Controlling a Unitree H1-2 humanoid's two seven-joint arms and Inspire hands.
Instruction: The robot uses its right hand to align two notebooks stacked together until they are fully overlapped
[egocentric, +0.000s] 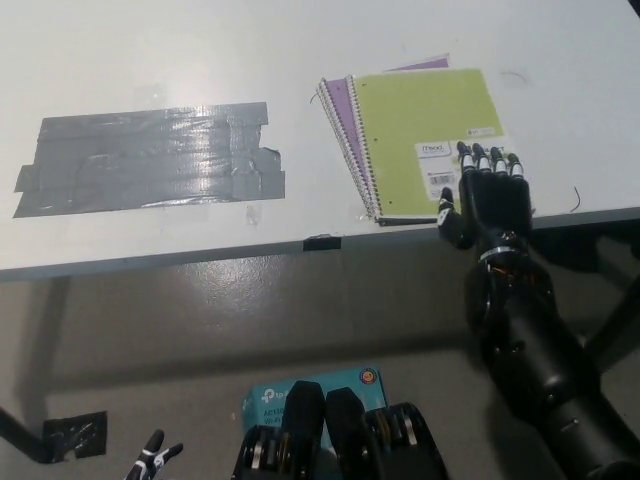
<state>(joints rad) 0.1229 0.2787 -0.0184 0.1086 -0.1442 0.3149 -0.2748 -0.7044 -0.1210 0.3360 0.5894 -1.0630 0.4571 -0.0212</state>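
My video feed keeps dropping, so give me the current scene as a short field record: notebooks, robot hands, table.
top notebook: green spiral-bound notebook, tilted on the table
bottom notebook: purple spiral-bound notebook, strip showing along the green one's left and top edges
overlap: not complete
right robot hand: black, fingers spread flat on the green notebook's near right corner
left robot hand: black with white finger segments, low at the picture's bottom left, resting
table: white table with a grey tape patch at left

Glossy black right hand (492, 202), pale-tipped fingers (464, 150), on a bulbous black segmented forearm (540, 350).
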